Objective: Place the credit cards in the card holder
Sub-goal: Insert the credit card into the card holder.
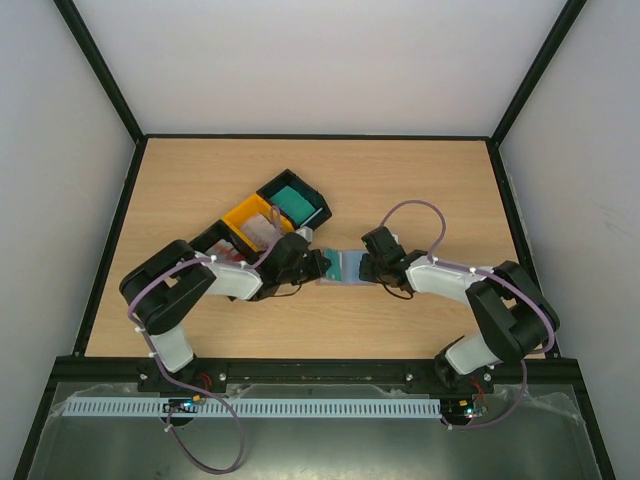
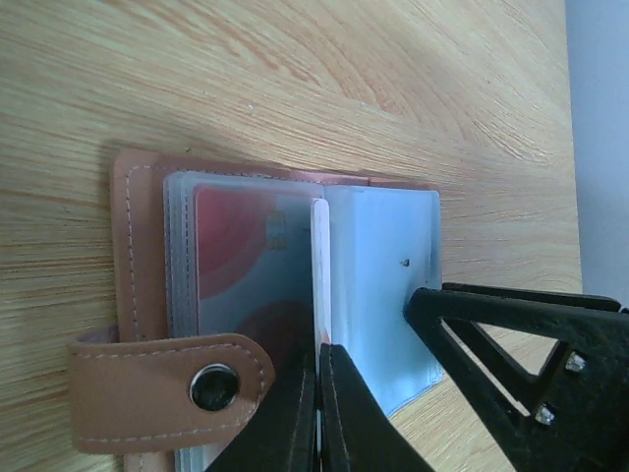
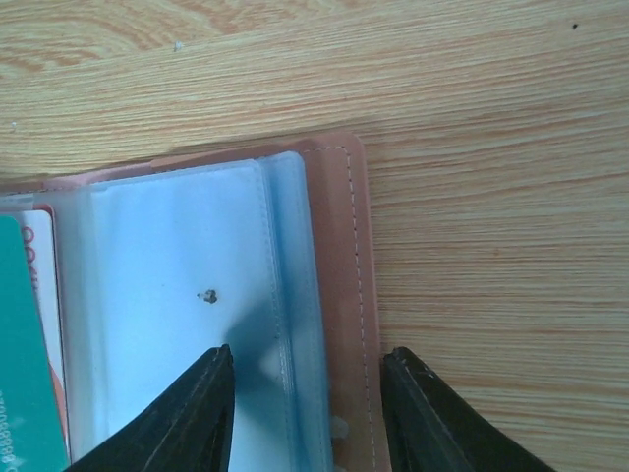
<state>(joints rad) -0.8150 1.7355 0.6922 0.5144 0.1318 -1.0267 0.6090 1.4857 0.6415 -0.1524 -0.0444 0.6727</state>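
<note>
Cut-off digits on the teal card [image 3: 18,354] cannot be read.

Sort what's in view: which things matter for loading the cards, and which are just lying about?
Job: card holder, pinched card in left gripper, pocketed red card, teal stack, red-and-white stack.
Just there: yellow tray, black tray.

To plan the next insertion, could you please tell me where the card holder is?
The card holder lies open on the table, central in the top view, between the left gripper, shut on a card, and the right gripper.
</note>
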